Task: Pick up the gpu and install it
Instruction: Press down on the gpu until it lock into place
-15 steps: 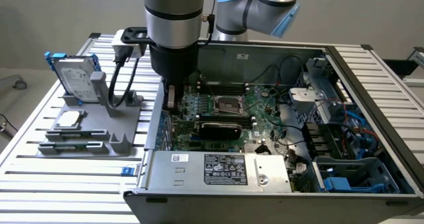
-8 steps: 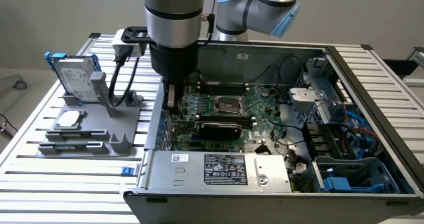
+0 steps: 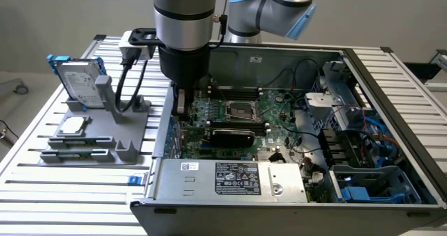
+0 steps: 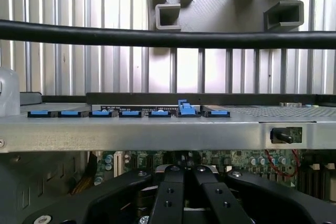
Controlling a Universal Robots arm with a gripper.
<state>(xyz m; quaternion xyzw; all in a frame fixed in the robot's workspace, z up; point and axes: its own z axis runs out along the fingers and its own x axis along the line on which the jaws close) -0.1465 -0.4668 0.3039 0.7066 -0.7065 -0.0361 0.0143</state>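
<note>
Slatted metal table [image 3: 63, 189] — open computer case [image 3: 391, 204] on it.

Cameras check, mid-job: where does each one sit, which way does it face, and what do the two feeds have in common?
Exterior view: off the arm, high up, looking down at an angle on the open computer case and the grey parts holder on the slatted table; the arm's silver and black column reaches into the case.
Wrist view: on the wrist, above the case's left edge, facing down at its metal side wall and the table beyond; the black end effector shows.
Shared: the motherboard, the grey holder, the table slats.
</note>
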